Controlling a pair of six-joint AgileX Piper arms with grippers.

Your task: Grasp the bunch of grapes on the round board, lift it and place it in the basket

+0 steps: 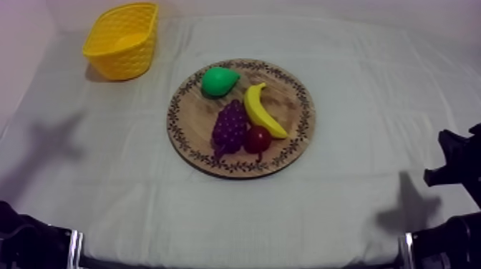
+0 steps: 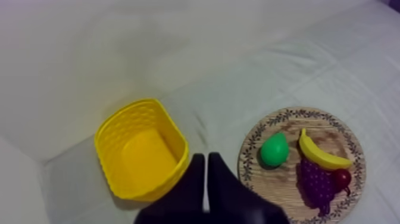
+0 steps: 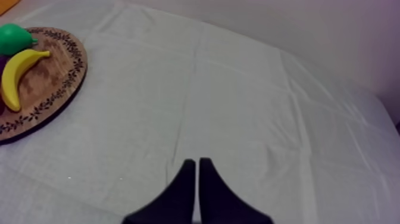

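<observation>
Our left gripper [image 2: 206, 156] and right gripper [image 3: 197, 161] have fingers pressed together, holding nothing. Grapes [image 1: 230, 127] lie on board [image 1: 192, 114] mid-table; basket [image 1: 132, 61] sits at far left corner.

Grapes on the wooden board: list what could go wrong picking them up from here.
1. The bunch of grapes lies right beside the small red fruit and near the banana, so a grasp on it may nudge or catch those.
2. The left gripper, nearer the yellow basket, is shut; lowered like that it might push the grapes rather than grasp them.
</observation>
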